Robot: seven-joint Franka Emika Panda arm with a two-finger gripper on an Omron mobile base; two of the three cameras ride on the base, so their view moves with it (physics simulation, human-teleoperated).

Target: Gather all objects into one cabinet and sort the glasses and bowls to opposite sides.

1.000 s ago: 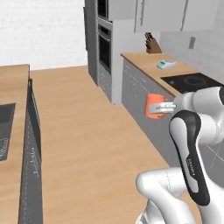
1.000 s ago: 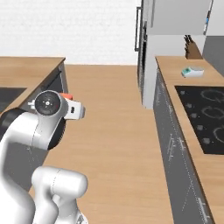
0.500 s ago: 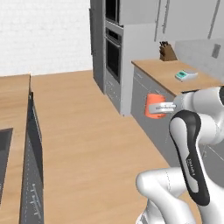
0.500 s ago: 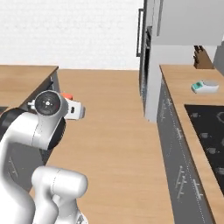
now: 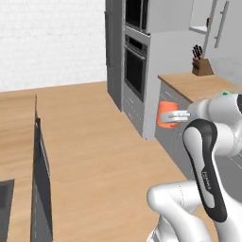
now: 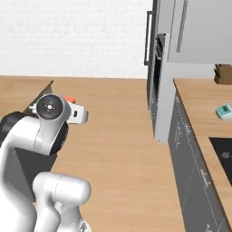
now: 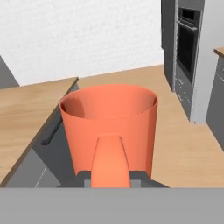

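1. Pincer [image 5: 176, 115] grips the orange mug [image 7: 109, 127] by its handle, held upright in the air.
2. Beyond the pincer stands an oven [image 5: 134, 71]; a knife block [image 5: 202, 66] sits on the counter [image 5: 196, 86].

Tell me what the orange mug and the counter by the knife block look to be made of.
Orange mug: smooth, matte, uniform colour with no gloss, probably ceramic or plastic; the render leaves it open. Counter under the knife block: light wood look, tan surface with faint grain, flat finish.
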